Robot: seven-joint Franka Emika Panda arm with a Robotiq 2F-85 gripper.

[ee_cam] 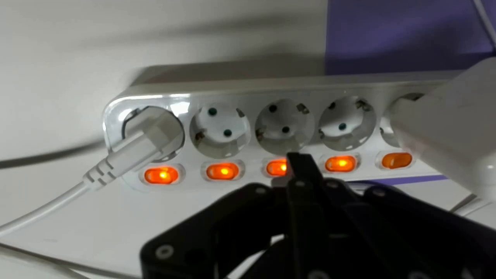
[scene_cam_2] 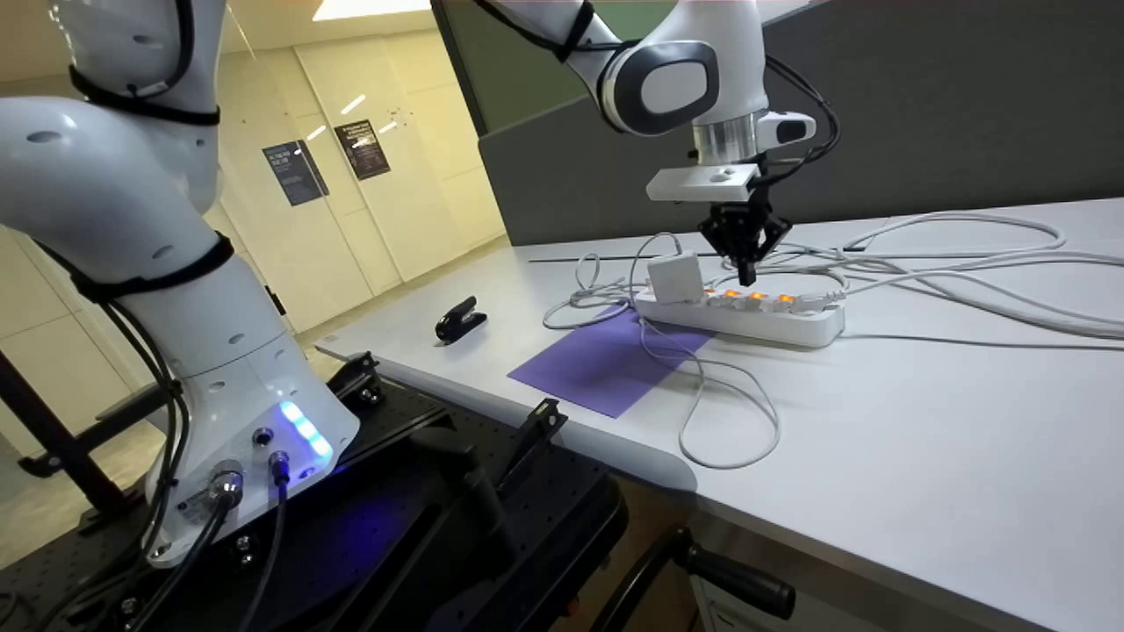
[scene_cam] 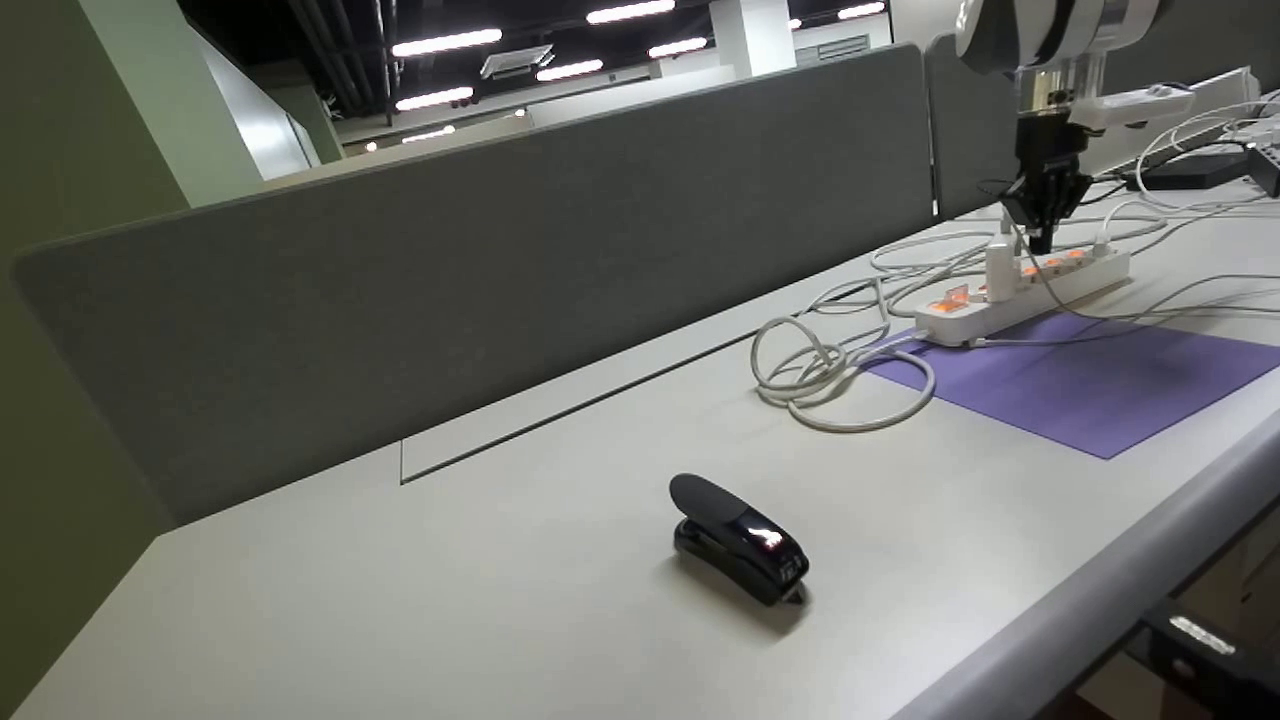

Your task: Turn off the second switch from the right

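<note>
Pincer clenched on nothing, probably by the wrong switch

Jaws together, tips down, covering part of the third switch from the plug end; hovering or touching, can't tell. Power strip sits well back from the front edge of the desk, purple sheet running from under it toward that edge. Sheet shows at the top of the wrist view, so that view is presumably turned round. Counted from the front edge, right should mean the plug end, making the target the second switch in from there: lit, so not off yet.

Risks, my guess: pressing straight down here could flip the third switch, since the tips sit nearest it. Counting from the other end = wrong pick too; an orange switch shows past the adapter in an exterior view. Sliding over low could catch the plug or its cord, or shove the strip if nothing holds it down. Pushing the wrong half of the rocker likely leaves it on.
</note>
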